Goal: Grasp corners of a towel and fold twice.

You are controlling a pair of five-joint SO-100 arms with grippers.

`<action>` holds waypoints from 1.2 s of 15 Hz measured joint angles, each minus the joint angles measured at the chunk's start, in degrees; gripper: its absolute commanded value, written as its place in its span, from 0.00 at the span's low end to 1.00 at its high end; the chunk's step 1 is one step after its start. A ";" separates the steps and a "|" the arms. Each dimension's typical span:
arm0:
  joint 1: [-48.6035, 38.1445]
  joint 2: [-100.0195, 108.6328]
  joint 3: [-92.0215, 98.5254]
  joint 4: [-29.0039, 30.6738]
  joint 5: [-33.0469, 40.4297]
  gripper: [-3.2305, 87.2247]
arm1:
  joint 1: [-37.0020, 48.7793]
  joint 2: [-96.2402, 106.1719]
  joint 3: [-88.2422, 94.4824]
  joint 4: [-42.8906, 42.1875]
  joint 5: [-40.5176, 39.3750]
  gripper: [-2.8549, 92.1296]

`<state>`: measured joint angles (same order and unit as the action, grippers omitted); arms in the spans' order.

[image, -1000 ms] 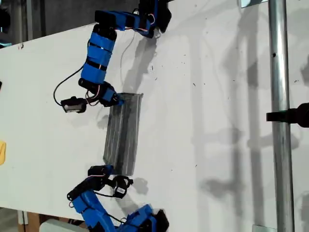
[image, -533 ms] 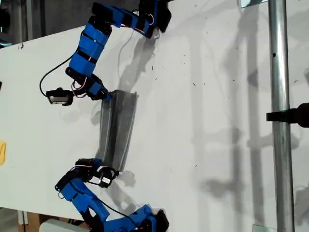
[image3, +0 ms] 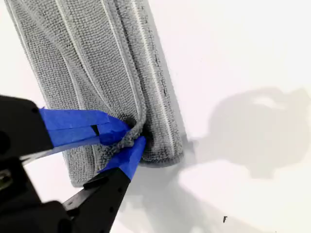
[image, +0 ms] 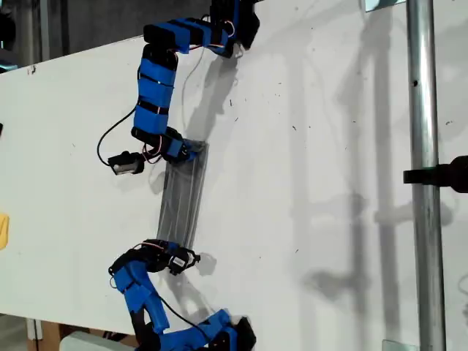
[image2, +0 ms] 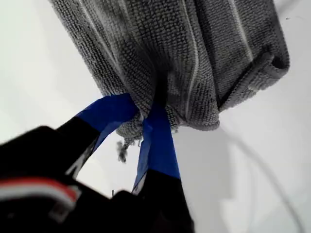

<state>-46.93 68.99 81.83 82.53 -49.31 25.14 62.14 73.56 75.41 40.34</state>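
The grey striped towel (image: 183, 201) lies as a narrow folded strip on the white table, running up and down the exterior view. My first gripper (image: 189, 151) is the upper arm's in that view. It is shut on the towel's (image2: 184, 48) bunched end, where a frayed corner (image2: 127, 131) sticks out between the blue fingers (image2: 158, 145). My second gripper (image: 186, 257), on the lower arm, is shut on the other end of the towel (image3: 87, 58), pinching gathered layers at its tip (image3: 136, 133). The other corners are hidden in the folds.
The white table (image: 329, 183) stretches wide toward the exterior view's right, crossed by shadows. A metal pole (image: 424, 175) with a black clamp stands at that right side. A black cable (image: 110, 139) loops beside the first arm. A yellow object (image: 3, 230) shows at the left edge.
Both grippers swung the towel toward the exterior view's left, then back to the right. The strip now looks narrower and straighter than a second ago.
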 measured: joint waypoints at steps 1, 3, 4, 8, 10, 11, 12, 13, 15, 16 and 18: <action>0.53 0.70 0.09 0.00 -0.35 0.12 | 0.00 0.00 0.00 0.00 0.26 0.03; 1.93 2.72 0.09 1.32 -0.97 0.26 | 0.00 0.00 0.00 0.97 0.44 0.27; 2.02 3.16 -0.18 3.08 -0.88 0.29 | 0.00 0.09 0.00 2.02 0.79 0.44; 1.93 10.55 -4.75 11.34 -1.49 0.28 | 1.32 7.56 0.18 10.02 1.67 0.46; 1.85 18.63 -2.20 12.66 -2.81 0.27 | 2.55 12.92 2.20 12.92 3.25 0.46; 1.85 23.82 1.41 13.01 -4.13 0.26 | 3.43 16.79 5.71 14.24 4.48 0.46; 1.85 30.15 6.06 13.18 -5.27 0.25 | 4.22 22.32 11.07 14.50 5.98 0.46; 1.93 37.00 12.04 12.92 -7.12 0.21 | 4.57 29.18 17.58 14.50 8.26 0.46; 7.21 53.79 26.63 10.37 -12.13 0.17 | 4.48 46.23 32.08 14.50 13.89 0.46; 11.87 62.84 34.63 8.26 -16.79 0.16 | 2.37 55.37 38.50 15.38 18.46 0.45; 21.71 81.74 51.06 3.52 -26.46 0.14 | -5.80 73.39 48.43 18.63 29.36 0.43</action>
<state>-25.22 150.73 132.89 86.04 -75.76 19.34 135.53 121.99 94.04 69.70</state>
